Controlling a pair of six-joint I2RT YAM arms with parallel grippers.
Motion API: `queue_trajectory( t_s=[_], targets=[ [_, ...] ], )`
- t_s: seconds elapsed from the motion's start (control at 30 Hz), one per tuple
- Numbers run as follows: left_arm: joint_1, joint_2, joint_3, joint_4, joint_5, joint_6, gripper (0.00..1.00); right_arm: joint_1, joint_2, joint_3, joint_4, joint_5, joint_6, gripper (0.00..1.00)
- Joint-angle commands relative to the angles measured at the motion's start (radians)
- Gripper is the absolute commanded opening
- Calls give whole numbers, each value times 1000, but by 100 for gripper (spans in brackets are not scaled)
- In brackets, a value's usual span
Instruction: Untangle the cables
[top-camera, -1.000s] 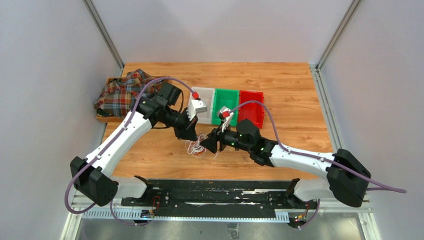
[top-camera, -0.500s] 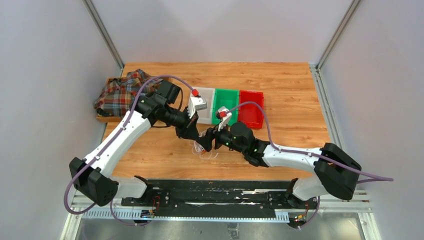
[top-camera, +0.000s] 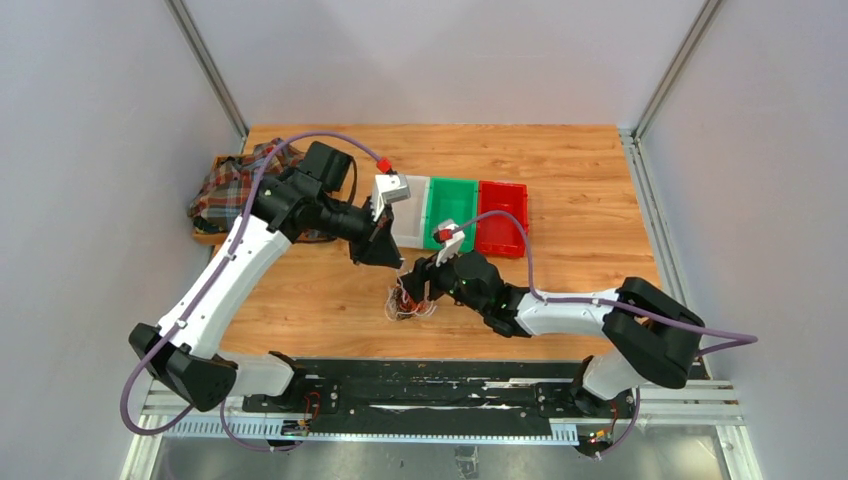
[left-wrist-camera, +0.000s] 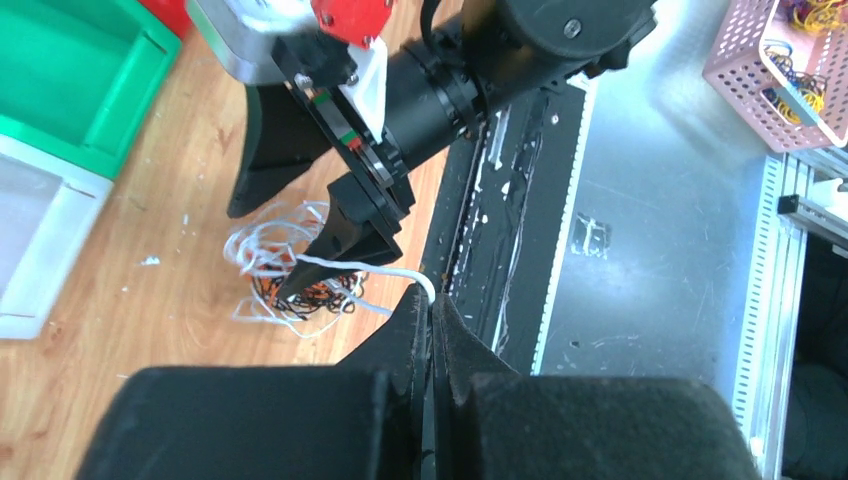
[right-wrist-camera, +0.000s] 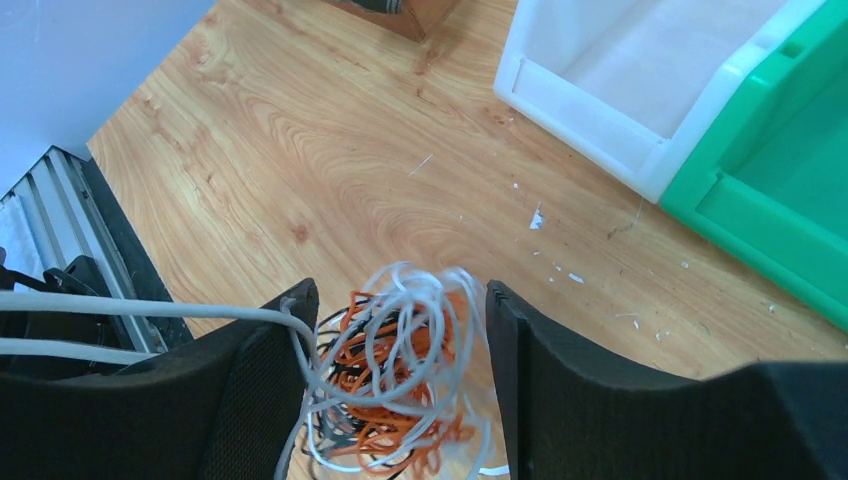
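The cables (top-camera: 405, 303) form a curly knot of white, orange-red and dark wires on the wooden table, in front of the bins. My left gripper (left-wrist-camera: 432, 303) is shut on one white cable (left-wrist-camera: 360, 268), which stretches from its tips down to the knot (left-wrist-camera: 290, 285). In the top view the left gripper (top-camera: 393, 262) hangs just above and behind the knot. My right gripper (right-wrist-camera: 398, 295) is open, its two black fingers (right-wrist-camera: 250, 390) straddling the knot (right-wrist-camera: 400, 370). A white strand (right-wrist-camera: 130, 306) drapes over the right gripper's left finger and runs off to the left.
A white bin (top-camera: 408, 215), a green bin (top-camera: 452, 205) and a red bin (top-camera: 503, 215) stand side by side behind the knot. A plaid cloth (top-camera: 225, 185) lies on a wooden tray at the back left. A pink basket (left-wrist-camera: 770, 60) sits beyond the table's near edge.
My right arm has come down a little and its open fingers now stand round the knot. The left gripper has drawn back and up with the white cable, which now stretches to the knot.
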Motion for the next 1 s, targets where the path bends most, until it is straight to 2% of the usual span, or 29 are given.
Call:
queue_trajectory(
  t_s=[0.0, 0.37, 0.67, 0.97],
  targets=[
    [-1, -10, 145, -35, 45, -32, 0, 13, 36, -68, 16, 49, 19, 61],
    [0, -15, 424, -53, -30, -53, 0, 13, 56, -103, 10, 64, 43, 56],
    [0, 3, 614, -53, -199, -53, 0, 13, 64, -171, 21, 81, 65, 55],
    [-1, 55, 881, -28, -425, -78, 0, 13, 21, -249, 23, 104, 81, 62]
  ],
)
